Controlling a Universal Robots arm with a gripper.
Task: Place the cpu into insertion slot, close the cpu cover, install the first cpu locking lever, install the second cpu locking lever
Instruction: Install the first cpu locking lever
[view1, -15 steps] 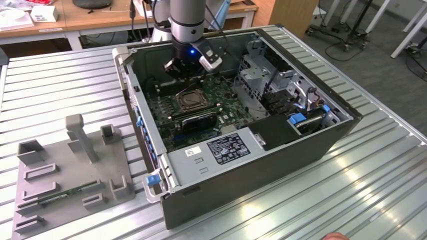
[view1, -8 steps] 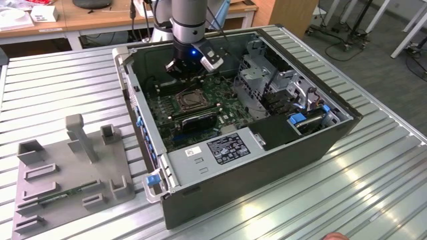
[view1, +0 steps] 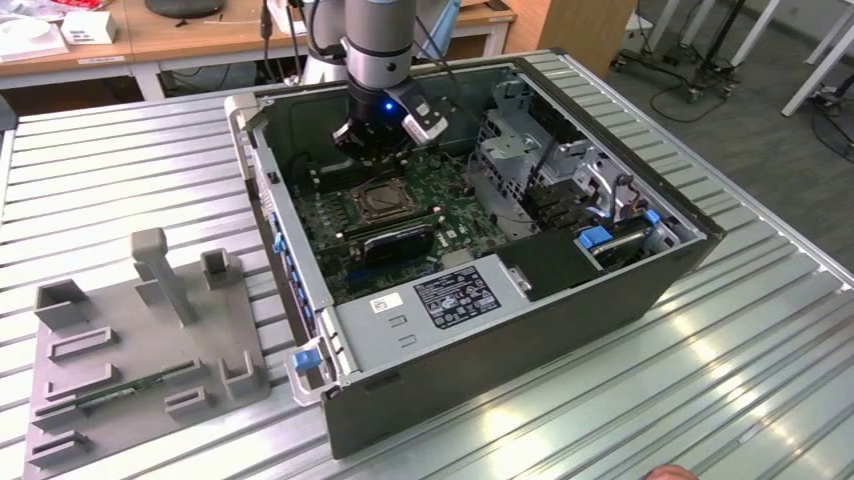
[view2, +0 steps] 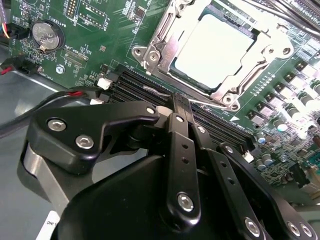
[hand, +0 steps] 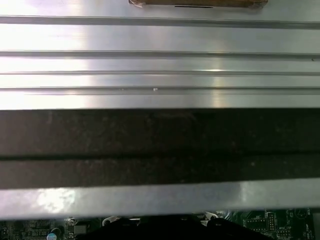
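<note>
The cpu (view2: 212, 45), a pale silver-grey square, lies flat in the insertion slot (view1: 379, 203) on the green motherboard inside the open computer case. The cpu cover (view2: 159, 39), a silvery frame with a large window, lies down flat around the chip. My gripper (view2: 180, 102) hovers just off the socket's edge, above the black memory slots (view2: 145, 89). Its black fingers meet at the tips, shut with nothing between them. In the exterior view the gripper (view1: 378, 150) hangs just behind the socket. How the thin locking levers stand cannot be told.
The case walls (hand: 160, 145) ring the board on a ribbed metal table (view1: 134, 170). A drive cage (view1: 514, 160) stands at the exterior view's right of the socket. A labelled power supply (view1: 447, 295) sits in front. A grey fixture (view1: 147, 330) lies on the table at the exterior view's left.
</note>
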